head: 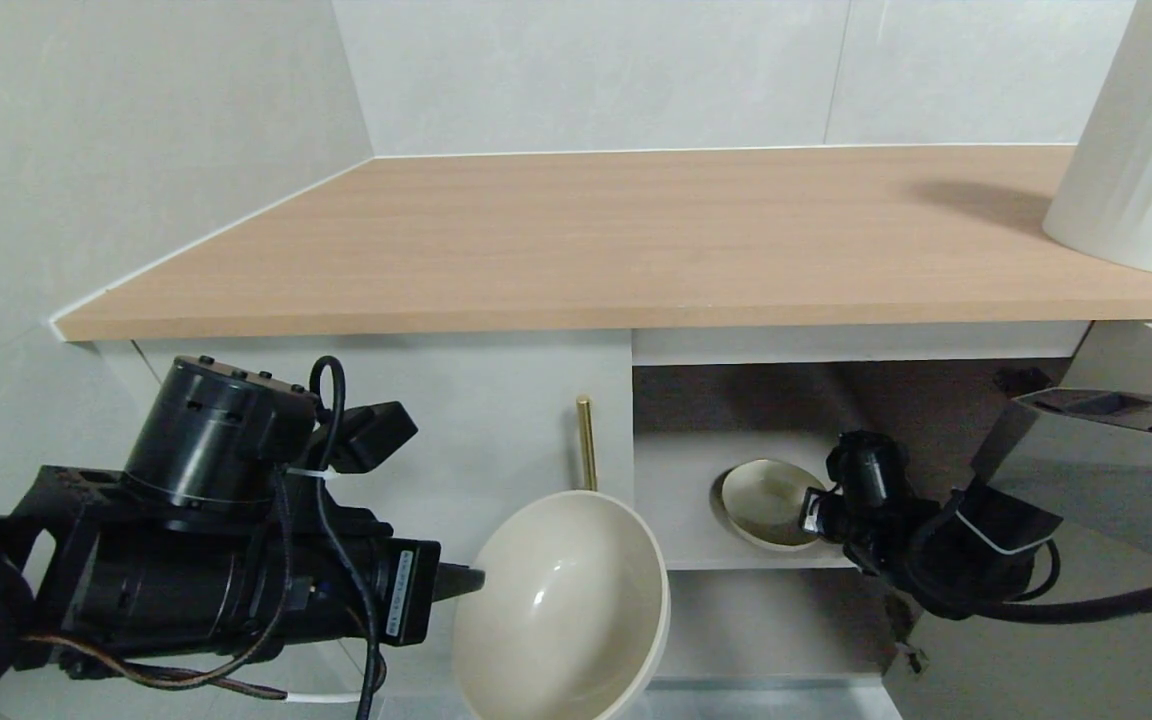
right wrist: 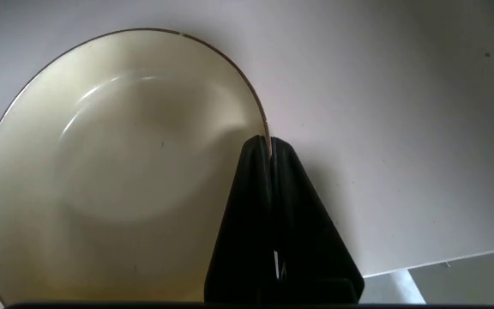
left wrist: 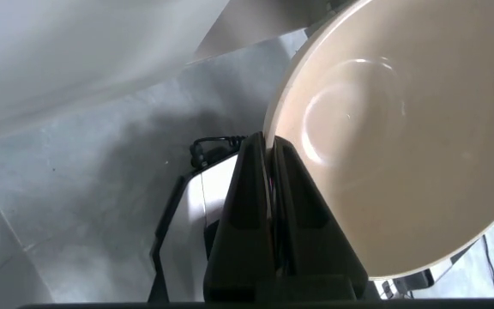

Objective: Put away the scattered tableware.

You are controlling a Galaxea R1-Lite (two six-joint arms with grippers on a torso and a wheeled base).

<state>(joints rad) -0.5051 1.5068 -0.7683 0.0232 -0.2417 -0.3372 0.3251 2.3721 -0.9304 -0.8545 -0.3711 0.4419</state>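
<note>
Head view puts your main risk at the left gripper [head: 471, 580]. It carries a large cream bowl [head: 561, 610] by a thin pinch on the rim, with the whole body of the bowl hanging out beyond the jaws. That weight on one edge could twist the bowl in the pads or let it slip, above all if you swing the arm fast. The bowl also hangs close in front of the closed cabinet door [head: 496, 420] and just below its brass handle [head: 586, 440], so a careless lift could knock the rim against either one.

On the other side, the right gripper [head: 814, 510] is clamped on the rim of a small gold-edged plate [head: 766, 500] inside the open compartment, over the shelf [head: 676, 530]. You cannot tell whether the plate already rests on the shelf. Let go too early and it could drop or rock.

From the left wrist camera, both jaws sit narrow on the bowl [left wrist: 401, 146], the rim running between them and the hollow opening away past the fingertips. From the right wrist camera, the jaws are likewise closed on the plate [right wrist: 110, 163], its edge caught at their tips and its face spreading off to one side.
</note>
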